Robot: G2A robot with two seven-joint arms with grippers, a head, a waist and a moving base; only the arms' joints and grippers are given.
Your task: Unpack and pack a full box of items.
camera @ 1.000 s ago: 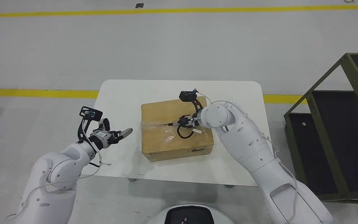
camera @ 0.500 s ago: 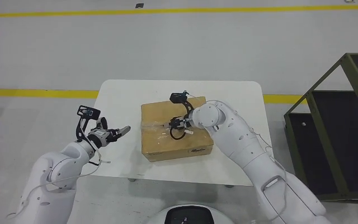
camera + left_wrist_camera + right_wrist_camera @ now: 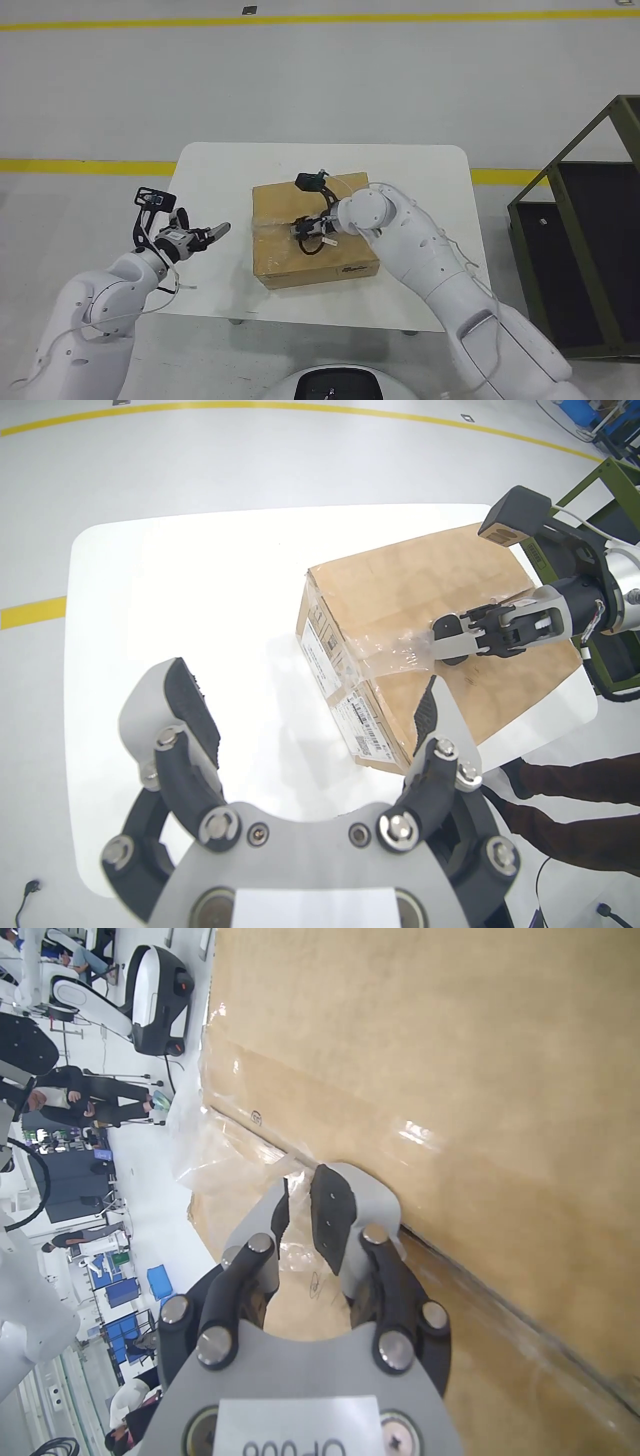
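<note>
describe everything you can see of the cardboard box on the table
The cardboard box is plain brown, rectangular and closed, lying flat near the middle of the white table, slightly skewed to its edges. Printed labels sit on one end face. A strip of clear tape runs along the top seam and over that end, wrinkled and partly lifted. The right gripper is at the seam on top, closing on the loose tape.

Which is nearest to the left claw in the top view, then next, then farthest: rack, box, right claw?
1. Box, mid-table, facing the left claw.
2. Right claw, on the box top, closing on the tape.
3. Rack, on the floor past the table's right edge.
</note>
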